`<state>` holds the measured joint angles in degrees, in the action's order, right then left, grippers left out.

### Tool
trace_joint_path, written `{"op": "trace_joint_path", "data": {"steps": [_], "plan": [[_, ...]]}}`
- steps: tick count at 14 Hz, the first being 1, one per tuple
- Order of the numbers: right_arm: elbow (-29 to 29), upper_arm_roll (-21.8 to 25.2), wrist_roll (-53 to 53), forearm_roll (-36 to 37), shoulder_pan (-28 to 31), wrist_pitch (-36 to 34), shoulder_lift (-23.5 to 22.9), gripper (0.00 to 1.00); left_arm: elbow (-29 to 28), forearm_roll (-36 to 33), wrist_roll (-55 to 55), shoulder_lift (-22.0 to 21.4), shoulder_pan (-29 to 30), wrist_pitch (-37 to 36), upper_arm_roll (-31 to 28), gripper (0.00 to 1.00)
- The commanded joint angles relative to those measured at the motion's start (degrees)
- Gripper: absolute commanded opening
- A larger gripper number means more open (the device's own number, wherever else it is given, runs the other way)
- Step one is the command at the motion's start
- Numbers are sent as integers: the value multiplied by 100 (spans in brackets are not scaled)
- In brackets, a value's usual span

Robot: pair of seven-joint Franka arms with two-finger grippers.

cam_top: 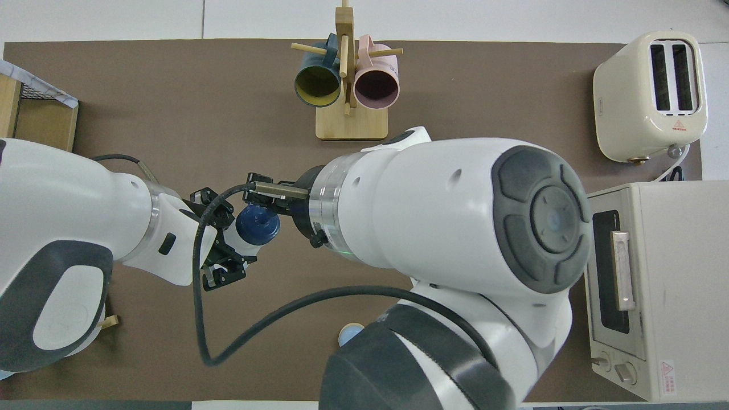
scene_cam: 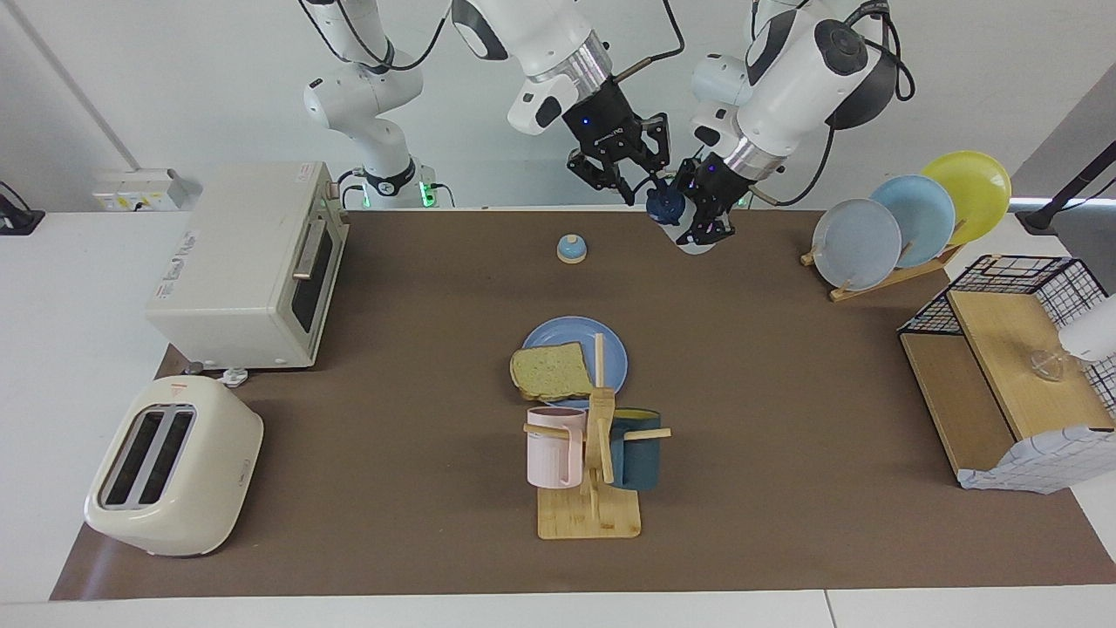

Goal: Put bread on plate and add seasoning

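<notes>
**Entry: seasoning bottle, held aloft, cap under attention**

Item one, the seasoning: whitish bottle with dark navy cap, tilted, up in the air over the middle of the table. My left gripper is clamped on its body, cap pointing toward my right arm.

Item two, my right gripper: poised at the cap, fingers parted on either side of it in the facing view; I judge them spread and not gripping. The overhead view puts them right against the cap's rim.

Item three, the bread: one tan slice lying on the plate, overhanging its rim toward the right arm's end. The plate sits mid-table, just beside the mug rack and nearer to me than it. That half of the job reads as done.

Item four, bystanders: small bell, oven, toaster, rack of upright plates, all well apart from the work.

Handling note, as I judge it: the step in hand is opening the cap. I should hold the bottle firm and motionless on the left, centre my right fingers squarely round the cap before closing, and twist without dragging the bottle askew. Keep the mouth raised until it is over the bread, or seasoning lands on the mat.
</notes>
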<state>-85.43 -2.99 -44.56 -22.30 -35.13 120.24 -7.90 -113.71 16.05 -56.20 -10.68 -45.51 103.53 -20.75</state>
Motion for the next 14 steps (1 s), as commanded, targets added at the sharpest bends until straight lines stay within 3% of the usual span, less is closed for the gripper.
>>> {"op": "trace_joint_path", "data": {"steps": [1,9,13,14], "plan": [[-149,-8,-141,85,-20,8,122,40,-143,73,100,-180,-81,27,-43,0],[-184,-8,-114,103,-64,17,131,33,-143,73,135,-180,-72,36,-43,0],[-176,-17,-97,103,-64,-1,122,0,-143,73,135,-180,-72,36,-43,0],[-176,-8,-97,103,-64,-1,122,0,-143,73,144,-180,-72,36,-43,0]]}}
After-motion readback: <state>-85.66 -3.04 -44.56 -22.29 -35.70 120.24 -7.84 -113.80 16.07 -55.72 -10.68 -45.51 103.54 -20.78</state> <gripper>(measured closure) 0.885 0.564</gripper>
